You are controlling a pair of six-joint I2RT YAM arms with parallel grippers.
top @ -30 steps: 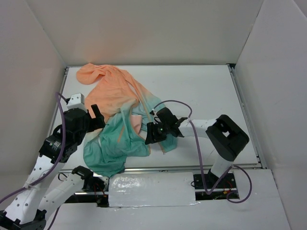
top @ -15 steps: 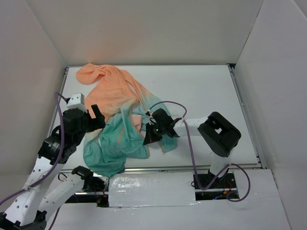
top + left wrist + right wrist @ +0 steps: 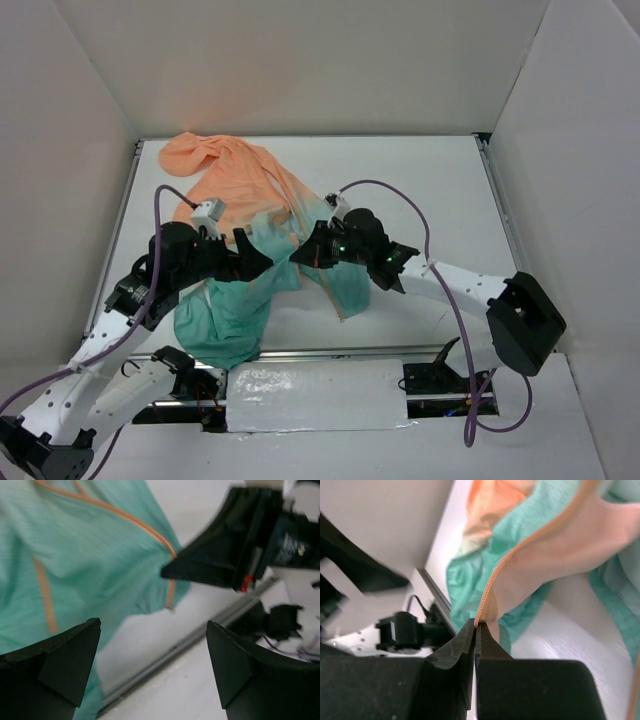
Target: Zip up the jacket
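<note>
The right gripper (image 3: 476,630) is pinched tight on the orange zipper (image 3: 485,597); its two fingers meet with no gap, and the zipper tape runs up and away from the tips along the edge of a peach fold; teal cloth hangs on either side of that fold, lifted off the bench (image 3: 440,190). The left gripper (image 3: 152,625) is spread wide and holds nothing; its fingers (image 3: 60,665) sit well apart at the bottom corners of the left wrist view, and between them show the teal panel, a line of zipper crossing it, bare bench and the black body of the right gripper just beyond.

From above, the two grippers are close together over the middle of the bench, the left one just left of the right one, both above the rumpled front of the jacket (image 3: 235,195). The jacket lies on the left half of the bench; its peach-orange hood (image 3: 195,152) is at the far left, and the teal hem (image 3: 215,335) is bunched at the near left edge beside the left arm. A teal flap with an orange edge trails toward the near side under the right gripper; the right half of the bench is white. Whether any of the zipper is joined cannot be told.
</note>
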